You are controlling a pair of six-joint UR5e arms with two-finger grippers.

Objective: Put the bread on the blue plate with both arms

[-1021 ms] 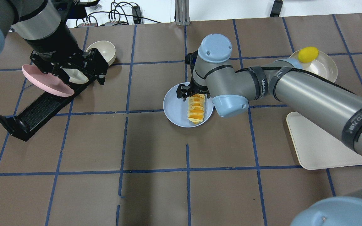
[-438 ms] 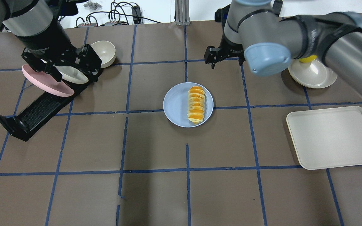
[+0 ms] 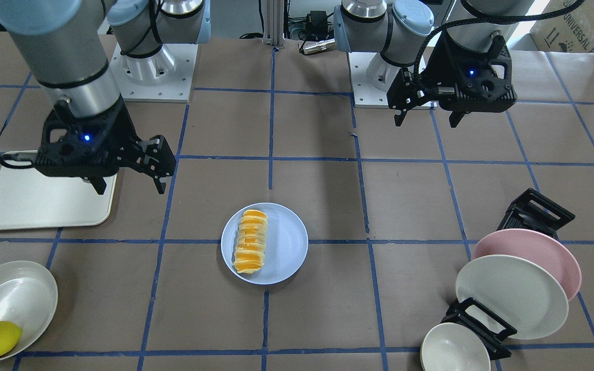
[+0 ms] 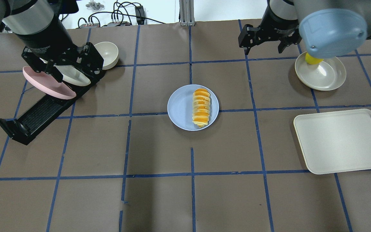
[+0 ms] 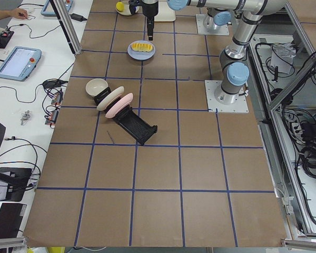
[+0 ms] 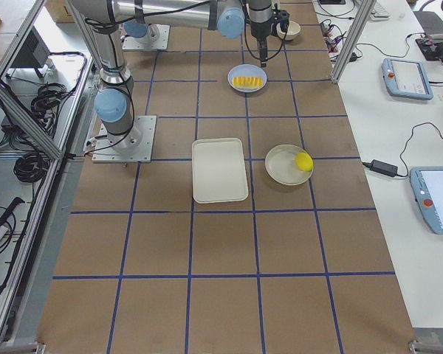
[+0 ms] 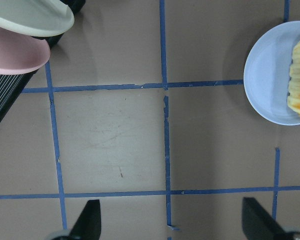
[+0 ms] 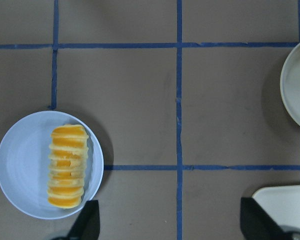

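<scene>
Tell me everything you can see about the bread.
The bread is one elongated loaf of ridged segments, striped orange and pale cream. It lies flat on the blue plate, off centre toward the robot's right, long axis running away from the robot. Only the plate touches it.

Robotics lab (teach pendants [image 6: 406,77], cables [image 4: 126,14])
</scene>
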